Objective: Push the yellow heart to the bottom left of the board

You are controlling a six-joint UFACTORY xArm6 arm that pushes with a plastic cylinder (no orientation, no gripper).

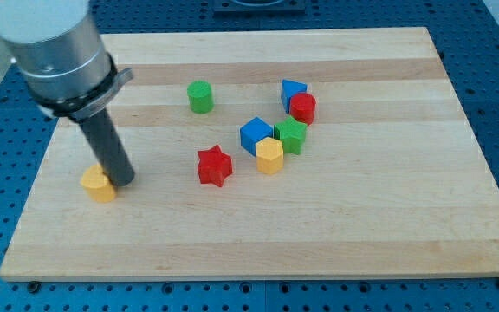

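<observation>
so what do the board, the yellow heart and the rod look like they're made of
The pale board looks like wood, matte: joined strips with visible grain. The small yellow heart block has a flat, even colour and soft edges; painted wood or plastic, I cannot tell which. The straight dark rod looks smooth, with a faint sheen, probably metal or plastic; my tip sits against the heart's right side.

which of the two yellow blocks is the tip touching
The yellow heart at the view's left: my tip sits against its right side. The other yellow block, a hexagon, sits in the central cluster, far from it.

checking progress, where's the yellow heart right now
The yellow heart sits at the board's left side, below mid-height, touching my tip on its right.
</observation>
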